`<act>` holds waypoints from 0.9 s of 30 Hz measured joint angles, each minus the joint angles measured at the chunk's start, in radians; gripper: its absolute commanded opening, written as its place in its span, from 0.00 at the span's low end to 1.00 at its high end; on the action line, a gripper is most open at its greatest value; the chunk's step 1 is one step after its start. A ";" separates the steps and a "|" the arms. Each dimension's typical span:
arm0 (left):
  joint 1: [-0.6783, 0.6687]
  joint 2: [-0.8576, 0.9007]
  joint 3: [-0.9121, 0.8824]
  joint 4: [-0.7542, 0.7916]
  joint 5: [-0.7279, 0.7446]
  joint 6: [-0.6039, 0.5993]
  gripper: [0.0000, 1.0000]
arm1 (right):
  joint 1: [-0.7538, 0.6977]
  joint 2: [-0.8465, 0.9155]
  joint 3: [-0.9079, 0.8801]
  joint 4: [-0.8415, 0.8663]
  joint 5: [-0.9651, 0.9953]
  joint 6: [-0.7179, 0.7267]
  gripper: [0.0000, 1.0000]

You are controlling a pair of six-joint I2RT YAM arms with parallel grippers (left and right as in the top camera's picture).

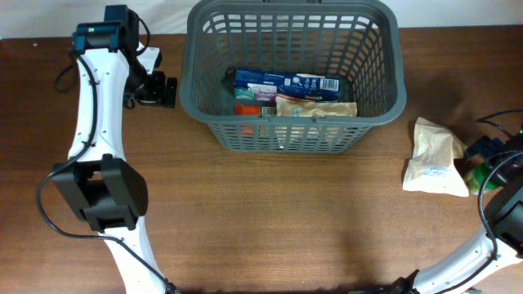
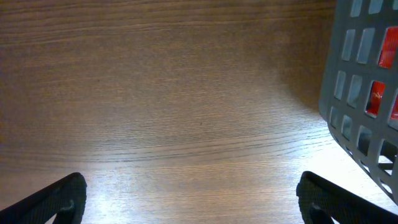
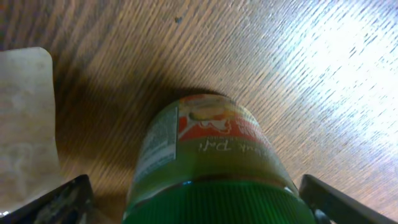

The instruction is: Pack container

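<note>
The large dark grey plastic container (image 1: 286, 135), a rectangular basket with slotted lattice sides, is being seen standing at the far middle of the brown wooden table (image 1: 270, 220). Inside it, a long blue cardboard box (image 1: 286, 82), a crinkled tan pouch (image 1: 316, 107) and a small red packet (image 1: 245, 108) are being seen lying close together on the bottom. The left gripper (image 2: 193, 196) is being held just beside the container's left wall, well above bare wood. Its black fingers (image 2: 56, 202) are being held wide apart with nothing between them. Red packaging is being shown through the wall slots in the left wrist view. Well to the right of the container, a beige paper pouch with a white label (image 1: 435, 157) is being seen lying flat on the table. Just beside it, the right gripper (image 3: 196, 193) is being held spread wide, with one finger on each side of a jar with a green ribbed lid and a red and green label (image 3: 211, 149). Whether the fingers (image 3: 59, 199) are touching the jar cannot be told, nor whether the jar is standing upright or lying on its side
</note>
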 measured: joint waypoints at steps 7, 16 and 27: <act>0.000 0.000 0.000 0.000 0.000 0.000 0.99 | -0.001 0.000 -0.004 0.011 0.003 0.000 0.83; 0.000 0.000 0.000 0.000 0.000 0.000 0.99 | -0.002 0.000 -0.047 0.031 0.004 0.001 0.76; 0.000 0.000 0.000 0.000 0.000 0.000 0.99 | -0.002 0.000 -0.067 0.041 0.003 0.002 0.75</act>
